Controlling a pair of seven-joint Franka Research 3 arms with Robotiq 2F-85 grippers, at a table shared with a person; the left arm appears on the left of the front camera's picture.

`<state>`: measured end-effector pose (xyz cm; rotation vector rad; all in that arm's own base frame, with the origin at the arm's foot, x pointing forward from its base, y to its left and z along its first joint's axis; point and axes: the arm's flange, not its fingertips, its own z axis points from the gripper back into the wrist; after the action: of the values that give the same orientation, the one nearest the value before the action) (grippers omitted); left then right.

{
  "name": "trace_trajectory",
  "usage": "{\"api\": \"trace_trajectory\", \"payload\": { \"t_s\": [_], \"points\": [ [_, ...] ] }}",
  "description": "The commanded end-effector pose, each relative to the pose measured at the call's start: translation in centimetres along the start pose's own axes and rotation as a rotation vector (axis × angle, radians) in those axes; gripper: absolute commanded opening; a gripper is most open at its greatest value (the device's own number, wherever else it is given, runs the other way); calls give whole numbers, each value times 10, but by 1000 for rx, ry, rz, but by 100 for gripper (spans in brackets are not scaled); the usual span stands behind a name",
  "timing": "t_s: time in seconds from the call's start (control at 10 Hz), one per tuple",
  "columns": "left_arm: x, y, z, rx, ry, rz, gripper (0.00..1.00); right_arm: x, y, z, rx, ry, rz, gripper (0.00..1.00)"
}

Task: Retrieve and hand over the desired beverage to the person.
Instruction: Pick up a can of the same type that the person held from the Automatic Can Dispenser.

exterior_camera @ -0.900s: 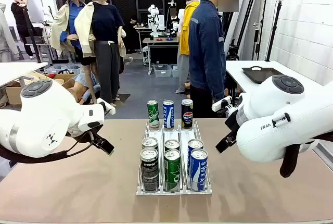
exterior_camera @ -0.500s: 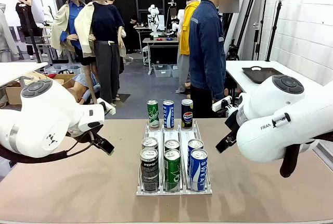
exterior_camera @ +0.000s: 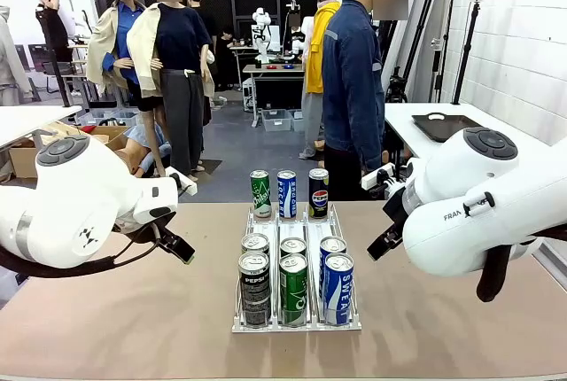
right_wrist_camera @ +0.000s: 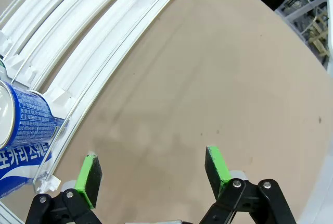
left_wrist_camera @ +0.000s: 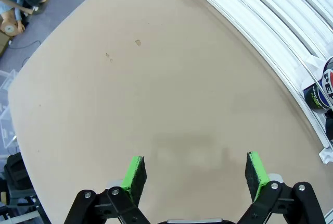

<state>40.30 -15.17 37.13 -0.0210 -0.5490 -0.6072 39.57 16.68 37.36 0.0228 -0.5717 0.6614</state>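
Note:
A white rack (exterior_camera: 297, 321) in the middle of the table holds several drink cans: green (exterior_camera: 260, 193), blue (exterior_camera: 286, 193) and dark Pepsi (exterior_camera: 318, 192) at its far end, with black Pepsi (exterior_camera: 254, 288), green (exterior_camera: 293, 288) and blue (exterior_camera: 337, 286) cans in front. My left gripper (exterior_camera: 180, 250) hovers left of the rack, open and empty (left_wrist_camera: 195, 174). Right of the rack my right gripper (exterior_camera: 381, 244) also stands open and empty (right_wrist_camera: 153, 171), a blue can (right_wrist_camera: 23, 122) close by. The person (exterior_camera: 353, 89) in a denim jacket stands beyond the far edge, turned sideways.
Bare tan tabletop (exterior_camera: 133, 310) lies on both sides of the rack. The rack's white rails (left_wrist_camera: 250, 21) cross the left wrist view's upper right, with a Pepsi can (left_wrist_camera: 327, 83) at its right edge. A side table with a dark tray (exterior_camera: 446, 126) stands at the back right.

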Motion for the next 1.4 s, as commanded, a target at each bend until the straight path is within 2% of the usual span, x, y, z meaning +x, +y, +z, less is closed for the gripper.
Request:
{"api": "trace_trajectory", "payload": {
  "t_s": [0.0,0.9,1.0,1.3],
  "points": [
    [0,1,0,0,0,2,100,0,0,0,0,0,0,100],
    [0,0,0,0,0,0,100,0,0,0,0,0,0,100],
    [5,7,6,-12,10,5,100,4,-7,9,-20,11,-2,100],
    [28,48,39,-130,4,51,100,26,-39,44,55,63,-9,100]
  ]
}}
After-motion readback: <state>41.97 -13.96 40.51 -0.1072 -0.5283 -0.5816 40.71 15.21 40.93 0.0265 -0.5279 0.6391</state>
